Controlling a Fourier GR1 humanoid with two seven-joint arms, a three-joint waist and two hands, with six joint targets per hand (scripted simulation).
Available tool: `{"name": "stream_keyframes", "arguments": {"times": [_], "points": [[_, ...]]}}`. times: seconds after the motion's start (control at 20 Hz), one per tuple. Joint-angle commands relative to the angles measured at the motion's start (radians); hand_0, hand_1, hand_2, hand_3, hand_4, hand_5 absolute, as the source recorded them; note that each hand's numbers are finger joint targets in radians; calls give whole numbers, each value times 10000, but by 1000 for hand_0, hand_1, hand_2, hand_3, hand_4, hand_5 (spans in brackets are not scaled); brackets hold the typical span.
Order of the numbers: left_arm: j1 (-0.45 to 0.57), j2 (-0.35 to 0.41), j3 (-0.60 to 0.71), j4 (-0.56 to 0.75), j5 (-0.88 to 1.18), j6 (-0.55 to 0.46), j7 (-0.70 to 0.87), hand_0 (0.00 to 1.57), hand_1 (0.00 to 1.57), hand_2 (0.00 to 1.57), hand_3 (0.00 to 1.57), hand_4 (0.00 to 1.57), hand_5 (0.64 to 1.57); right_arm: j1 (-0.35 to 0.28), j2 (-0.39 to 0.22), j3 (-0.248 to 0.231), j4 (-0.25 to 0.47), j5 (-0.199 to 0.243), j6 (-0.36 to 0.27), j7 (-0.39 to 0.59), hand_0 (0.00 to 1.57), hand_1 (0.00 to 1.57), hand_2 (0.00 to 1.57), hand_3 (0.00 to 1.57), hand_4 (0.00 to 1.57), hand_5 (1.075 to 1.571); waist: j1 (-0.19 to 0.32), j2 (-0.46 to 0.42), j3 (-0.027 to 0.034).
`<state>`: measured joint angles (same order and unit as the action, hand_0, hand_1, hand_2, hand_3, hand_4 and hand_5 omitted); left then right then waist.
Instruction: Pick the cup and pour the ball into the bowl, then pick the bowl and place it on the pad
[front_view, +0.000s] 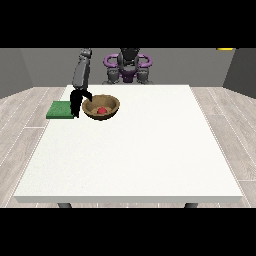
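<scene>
Front view: brown bowl (101, 107) on the white table (135, 155), toward the far side at the view's left, with the red ball (102, 110) lying inside it. Just to its left, green pad (60, 109) flat at the table's edge, apart from the bowl. Black hand (76, 101) at the view's left hanging between pad and bowl, thumb reaching to the bowl's near rim; whether clasped on it or released, cannot tell.

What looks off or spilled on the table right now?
Nothing is spilled: the red ball lies inside the bowl. One oddity: only part of the yellow cup shows, at the view's top right edge. The bowl is not yet on the green pad, with the hand at the view's left at its rim.
</scene>
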<state>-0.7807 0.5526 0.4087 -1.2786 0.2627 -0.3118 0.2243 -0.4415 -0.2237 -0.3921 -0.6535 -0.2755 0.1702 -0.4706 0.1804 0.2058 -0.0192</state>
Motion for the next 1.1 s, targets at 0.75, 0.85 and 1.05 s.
{"name": "stream_keyframes", "arguments": {"times": [0.75,0.85,1.05], "points": [[-115,699,478,-541,1146,-676,227,0,0,0,0,1028,1529,410,-376,-23,1233,779,-2768,469,1571,1571,1571,1571,944,1471,630,1129,179],[-119,690,548,-622,1242,-567,360,0,0,0,0,1071,1523,643,-778,-37,1179,831,-2747,470,1571,1571,1571,1566,903,1495,727,1204,182],[-164,871,672,-443,1344,-751,246,0,0,0,0,1143,1520,745,-1154,150,607,1022,-3356,742,1571,1571,1571,1365,960,1536,863,1205,154]]}}
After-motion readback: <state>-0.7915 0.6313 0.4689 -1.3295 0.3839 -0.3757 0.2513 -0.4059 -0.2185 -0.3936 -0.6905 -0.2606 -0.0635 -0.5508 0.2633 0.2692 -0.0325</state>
